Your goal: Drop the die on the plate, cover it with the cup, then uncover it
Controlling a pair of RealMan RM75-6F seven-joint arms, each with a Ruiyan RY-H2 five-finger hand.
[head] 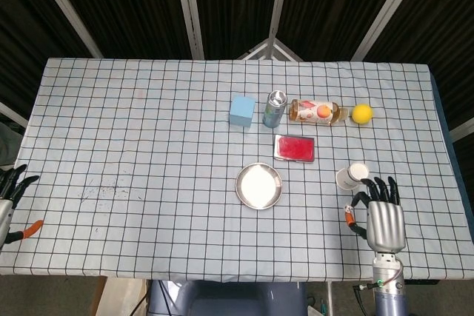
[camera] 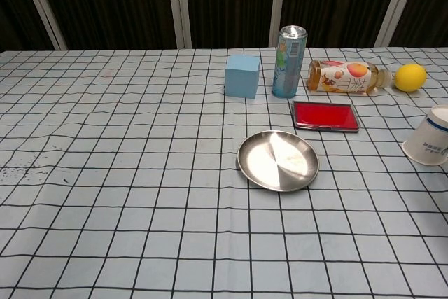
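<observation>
I am at a staged test bench in a lab, not a home. My table (head: 148, 131) is draped in a pale blue cloth with a black grid, and behind it hang dark corrugated panels (head: 126, 5) framed by bare metal struts (head: 189, 9). The items set out are an odd assortment: a light blue cube (head: 241, 110), a drink can (head: 274, 109), a bottle lying on its side (head: 318, 112), a lemon (head: 361, 114), a red tin (head: 294, 148), a steel plate (head: 258, 186) and a paper cup (head: 352, 175).
</observation>
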